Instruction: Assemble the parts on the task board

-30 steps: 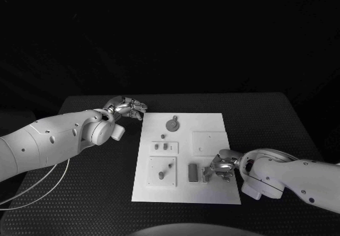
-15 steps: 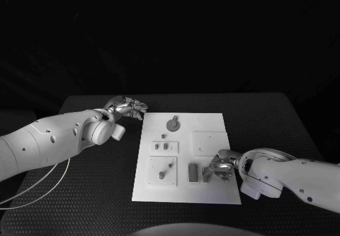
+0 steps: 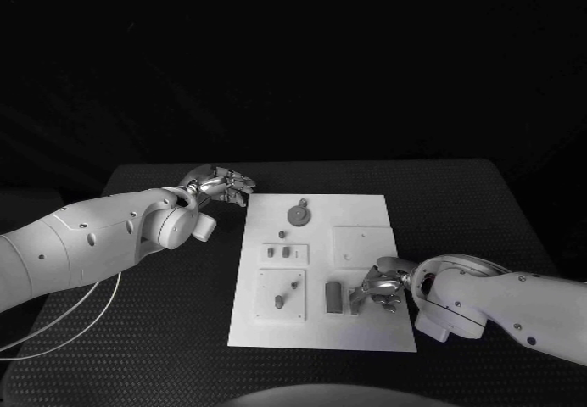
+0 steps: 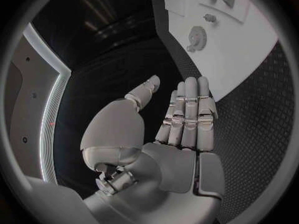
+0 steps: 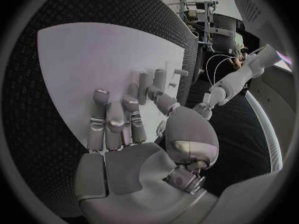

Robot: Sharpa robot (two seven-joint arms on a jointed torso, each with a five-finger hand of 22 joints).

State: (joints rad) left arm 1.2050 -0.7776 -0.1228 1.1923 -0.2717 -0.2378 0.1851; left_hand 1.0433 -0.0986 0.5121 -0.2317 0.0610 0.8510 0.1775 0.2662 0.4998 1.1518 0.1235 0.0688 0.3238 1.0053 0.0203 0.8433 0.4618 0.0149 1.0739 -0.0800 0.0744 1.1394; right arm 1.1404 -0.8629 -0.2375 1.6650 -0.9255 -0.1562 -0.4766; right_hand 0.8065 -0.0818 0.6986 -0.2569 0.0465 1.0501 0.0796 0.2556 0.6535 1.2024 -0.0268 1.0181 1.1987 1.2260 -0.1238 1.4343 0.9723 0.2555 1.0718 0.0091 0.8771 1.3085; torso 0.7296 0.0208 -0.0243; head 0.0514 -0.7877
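Observation:
The white task board (image 3: 367, 212) lies in the middle of the black table. On it are a round disc part (image 3: 298, 214), two small pieces (image 3: 284, 252) on an inset plate, a peg (image 3: 280, 298), a dark block (image 3: 332, 297) and an upright piece (image 3: 356, 299). My right hand (image 3: 385, 284) hovers over the board's near right side, just right of the upright piece. In the right wrist view its fingers (image 5: 109, 122) hover above the board (image 5: 87, 55) and the thumb ends beside several small parts (image 5: 159, 78). My left hand (image 3: 220, 185) hovers off the board's far left corner, fingers (image 4: 187, 114) straight and empty.
A plain square plate (image 3: 361, 244) sits on the board's right half. The left wrist view shows the board (image 4: 249, 55) and the disc part (image 4: 198, 35) beyond the fingertips. A thin cable (image 3: 74, 326) loops under my left arm.

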